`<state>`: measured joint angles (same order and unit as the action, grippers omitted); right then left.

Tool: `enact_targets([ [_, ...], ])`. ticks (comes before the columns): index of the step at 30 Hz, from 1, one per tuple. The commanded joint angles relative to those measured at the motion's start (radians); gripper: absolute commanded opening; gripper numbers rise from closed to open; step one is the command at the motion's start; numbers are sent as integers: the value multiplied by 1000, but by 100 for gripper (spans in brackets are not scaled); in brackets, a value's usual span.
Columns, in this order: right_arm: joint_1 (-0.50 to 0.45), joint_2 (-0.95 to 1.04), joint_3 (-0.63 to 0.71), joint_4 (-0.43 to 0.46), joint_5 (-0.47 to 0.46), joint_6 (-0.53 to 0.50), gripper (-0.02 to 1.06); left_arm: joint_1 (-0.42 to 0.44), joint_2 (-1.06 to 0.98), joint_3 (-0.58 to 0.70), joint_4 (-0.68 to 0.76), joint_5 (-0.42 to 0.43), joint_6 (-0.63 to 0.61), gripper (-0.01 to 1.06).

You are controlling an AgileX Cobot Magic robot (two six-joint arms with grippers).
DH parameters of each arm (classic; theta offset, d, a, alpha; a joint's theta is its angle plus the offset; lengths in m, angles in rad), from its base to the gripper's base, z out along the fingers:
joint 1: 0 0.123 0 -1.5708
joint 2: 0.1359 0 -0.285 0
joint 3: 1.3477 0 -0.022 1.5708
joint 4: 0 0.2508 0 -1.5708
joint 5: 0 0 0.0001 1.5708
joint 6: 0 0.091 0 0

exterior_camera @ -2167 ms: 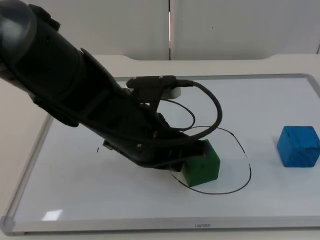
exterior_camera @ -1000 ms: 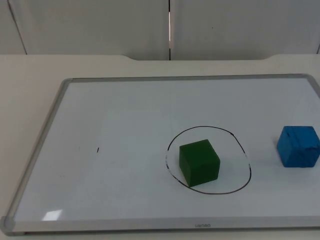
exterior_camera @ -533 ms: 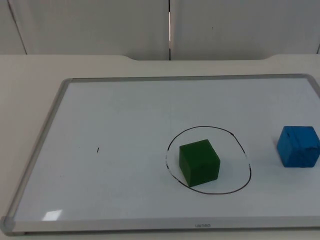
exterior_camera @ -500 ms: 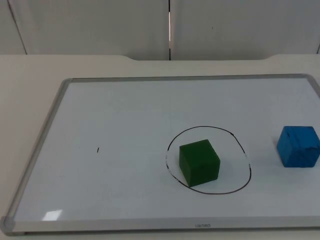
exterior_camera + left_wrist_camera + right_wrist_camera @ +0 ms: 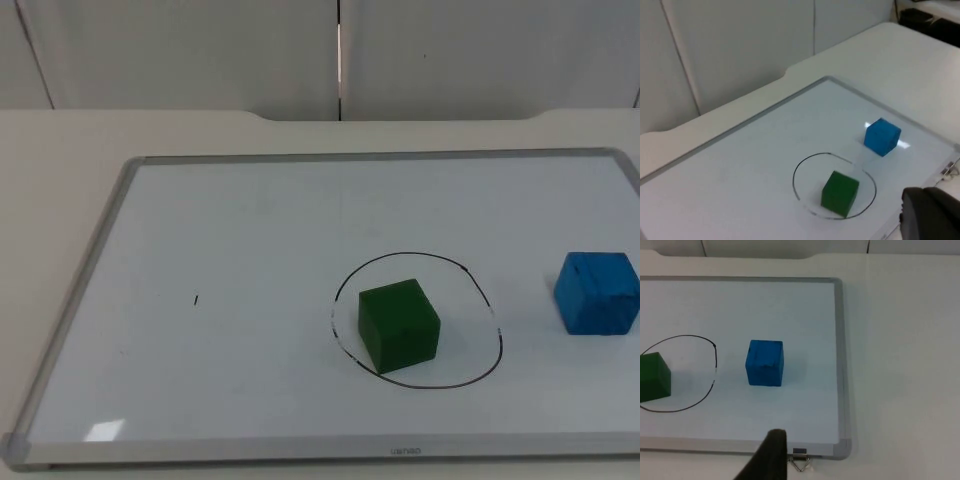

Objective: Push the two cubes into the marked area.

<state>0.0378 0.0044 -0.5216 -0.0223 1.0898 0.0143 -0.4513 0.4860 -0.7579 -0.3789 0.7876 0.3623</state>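
Note:
A green cube (image 5: pixel 398 326) stands inside the black hand-drawn circle (image 5: pixel 497 330) on the whiteboard (image 5: pixel 90 260). The blue cube (image 5: pixel 597 291) sits outside the circle, to its right, near the board's right edge. Both arms are drawn back off the board. In the left wrist view the left gripper (image 5: pixel 930 217) hangs well away from the green cube (image 5: pixel 839 193) and the blue cube (image 5: pixel 882 136). In the right wrist view the right gripper (image 5: pixel 767 457) is over the board's near frame, short of the blue cube (image 5: pixel 765 363); the green cube (image 5: pixel 654 376) lies inside the circle's line (image 5: pixel 715 355).
The whiteboard has a raised metal frame (image 5: pixel 842 365) all round, with a small metal clip (image 5: pixel 799 460) at its near edge. A short pen mark (image 5: pixel 196 299) sits on the board's left half. The grey partition wall (image 5: pixel 340 50) stands behind the table.
About two seconds ago the left arm lay across the board with its gripper at the green cube; it has since pulled out of the top view. The cubes have stayed put.

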Motion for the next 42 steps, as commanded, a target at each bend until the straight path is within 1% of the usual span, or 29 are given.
enact_targets([
  [1, -4, -4, 5, 2, -14, -1, 105, 3, -34, 6, 74, 49, -49, 0],
  [3, -4, -4, 5, 2, -14, -1, 105, 3, -79, 6, 118, 92, -98, 0],
  [4, -4, -4, 5, 2, -14, -1, 105, 3, -79, 6, 118, 92, -98, 0],
  [7, -4, -4, 5, 2, -14, -1, 105, 3, -155, 6, 152, 148, -152, 0],
  [12, -4, -4, 5, -1, -14, -1, 105, 3, -233, 10, 156, 181, -177, 0],
  [16, -4, -4, 5, -1, -14, -3, 105, 3, -302, 34, 159, 188, -187, 0],
  [23, -4, -4, 5, 3, -14, -3, 105, 3, -428, 127, 166, 188, -196, 0],
  [24, -4, -4, 5, 7, -14, -3, 105, 3, -446, 137, 183, 188, -217, 0],
  [25, -4, -4, 5, 7, -14, -3, 105, 3, -446, 137, 183, 188, -217, 0],
  [26, -4, -4, 5, 7, -14, -3, 105, 3, -459, 149, 205, 194, -250, 0],
  [28, -4, -4, 5, 7, -14, -3, 105, 3, -485, 159, 265, 232, -292, 0],
  [32, -4, -4, 5, 10, -14, -3, 105, 3, -486, 159, 314, 266, -292, 0],
  [36, -4, -4, 5, 10, -14, 0, 105, 3, -486, 159, 328, 308, -292, 0],
  [42, -4, -4, 5, 10, -14, 0, 105, 3, -486, 222, 328, 301, -292, 0],
])
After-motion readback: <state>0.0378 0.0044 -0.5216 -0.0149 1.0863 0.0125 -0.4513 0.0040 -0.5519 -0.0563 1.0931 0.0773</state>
